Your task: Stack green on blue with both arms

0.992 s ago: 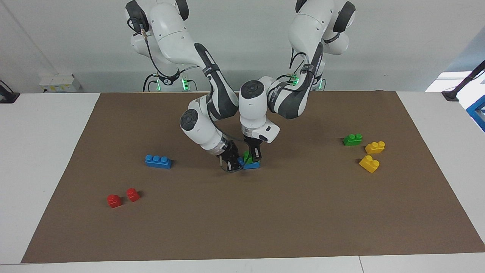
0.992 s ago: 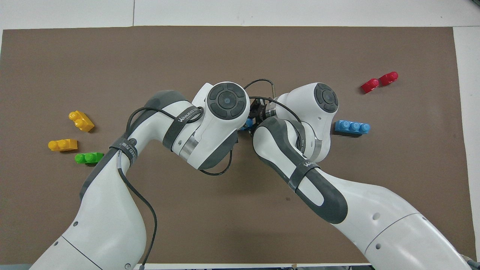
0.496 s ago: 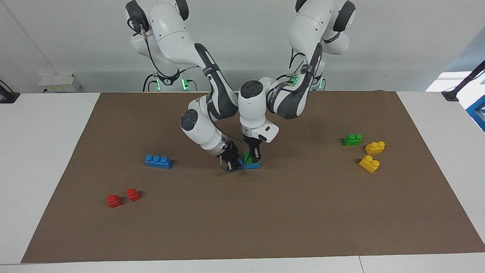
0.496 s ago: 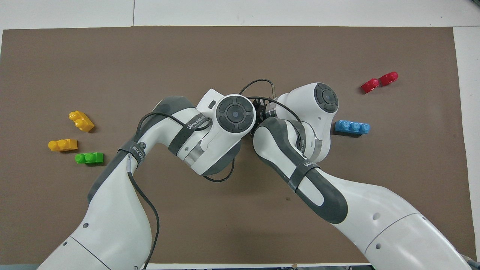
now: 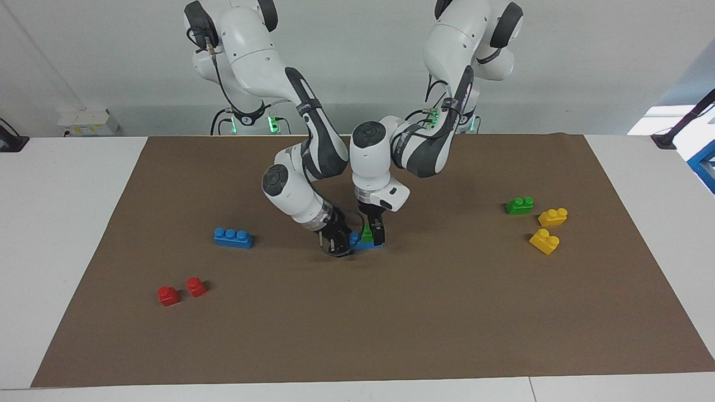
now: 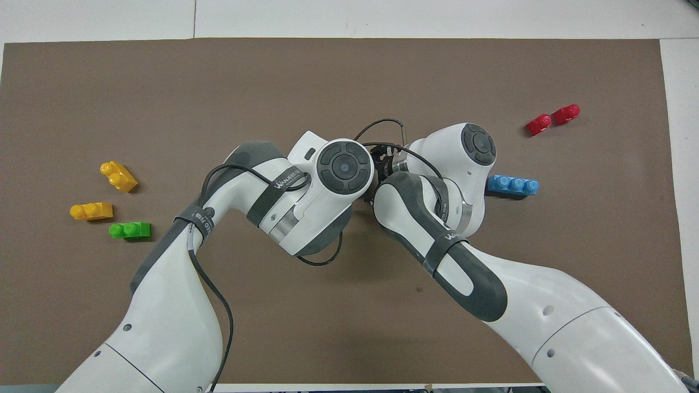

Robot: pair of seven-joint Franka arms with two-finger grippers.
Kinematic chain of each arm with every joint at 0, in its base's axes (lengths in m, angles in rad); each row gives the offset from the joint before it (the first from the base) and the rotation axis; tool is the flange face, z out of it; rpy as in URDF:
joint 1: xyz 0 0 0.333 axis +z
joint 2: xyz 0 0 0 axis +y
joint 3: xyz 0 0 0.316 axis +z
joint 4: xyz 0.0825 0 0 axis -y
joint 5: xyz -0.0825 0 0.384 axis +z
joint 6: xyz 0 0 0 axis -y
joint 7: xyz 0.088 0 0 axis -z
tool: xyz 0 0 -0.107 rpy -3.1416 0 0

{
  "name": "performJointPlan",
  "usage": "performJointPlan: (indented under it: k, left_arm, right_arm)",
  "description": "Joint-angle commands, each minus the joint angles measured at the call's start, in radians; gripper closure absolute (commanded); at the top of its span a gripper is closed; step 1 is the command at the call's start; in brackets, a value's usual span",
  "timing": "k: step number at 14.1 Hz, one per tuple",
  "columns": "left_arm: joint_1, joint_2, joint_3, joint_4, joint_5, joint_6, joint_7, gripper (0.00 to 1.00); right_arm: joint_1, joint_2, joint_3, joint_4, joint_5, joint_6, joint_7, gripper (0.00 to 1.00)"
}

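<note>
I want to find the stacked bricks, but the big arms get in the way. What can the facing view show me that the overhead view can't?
Only the facing view shows the green brick sitting on the blue brick at the middle of the mat, with the left gripper and the right gripper right at them. Only the overhead view shows the arms' round joint caps from above; they hide that stack. Both show the spare blue brick, spare green brick, two yellow bricks and two red bricks.

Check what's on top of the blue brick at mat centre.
A green brick sits on the blue brick, between the left gripper fingers. How many studs it covers is hidden; overhead, the arms cover both.
</note>
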Motion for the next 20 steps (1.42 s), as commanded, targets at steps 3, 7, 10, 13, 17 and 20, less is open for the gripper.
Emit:
performJointPlan:
  k: [3, 7, 10, 13, 17, 20]
  left_arm:
    - [0.019, -0.092, 0.003, -0.038, 0.008, -0.039, 0.024, 0.0]
    - [0.039, -0.147, 0.004, -0.056, -0.053, -0.082, 0.104, 0.0]
    - [0.068, -0.181, 0.004, -0.059, -0.063, -0.129, 0.174, 0.0]
    - [0.111, -0.21, 0.003, -0.062, -0.064, -0.162, 0.283, 0.0]
    - [0.206, -0.26, 0.004, -0.064, -0.082, -0.209, 0.501, 0.0]
    - [0.284, -0.291, 0.004, -0.064, -0.103, -0.26, 0.735, 0.0]
  right_arm:
    - [-0.01, -0.006, 0.008, -0.017, 0.013, 0.018, -0.013, 0.01]
    - [-0.042, -0.01, 0.007, -0.007, 0.011, -0.002, -0.015, 0.0]
    - [-0.098, -0.044, 0.003, 0.002, 0.01, -0.066, -0.027, 0.0]
    - [-0.17, -0.102, 0.002, 0.003, -0.021, -0.134, -0.12, 0.0]
    - [-0.282, -0.19, 0.002, 0.0, -0.11, -0.239, -0.405, 0.0]
    - [-0.351, -0.228, 0.002, 0.002, -0.22, -0.313, -0.707, 0.0]
